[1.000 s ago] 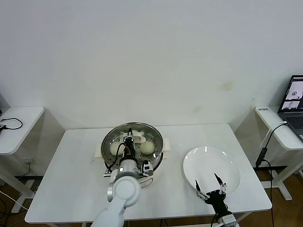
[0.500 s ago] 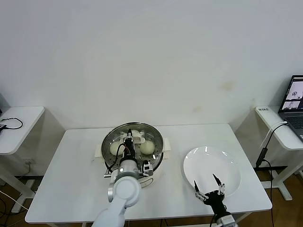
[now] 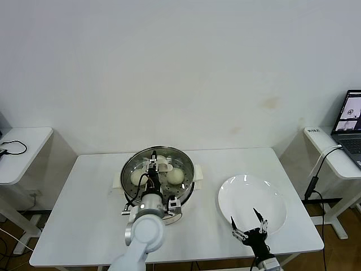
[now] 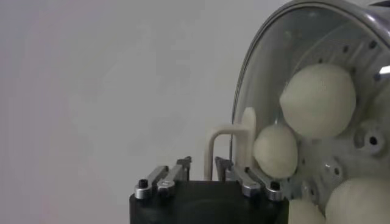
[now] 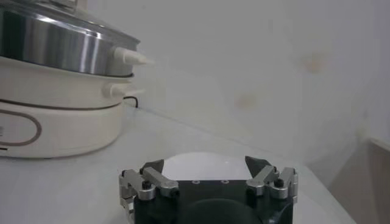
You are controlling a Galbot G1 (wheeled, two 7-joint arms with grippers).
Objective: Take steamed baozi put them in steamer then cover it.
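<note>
Four baozi [image 4: 317, 100] sit inside steamer [image 3: 128, 167] on desk [image 3: 90, 220], cover [image 4: 262, 79] on top. Left end effector [image 4: 202, 172] at cover handle [image 4: 234, 139], jaws parted, still around it. Right end effector [image 3: 249, 223] open, empty, beside bare plate [image 3: 254, 195]. Task looks essentially done; only retreat remains.

No text, label or number can be read on anything.
</note>
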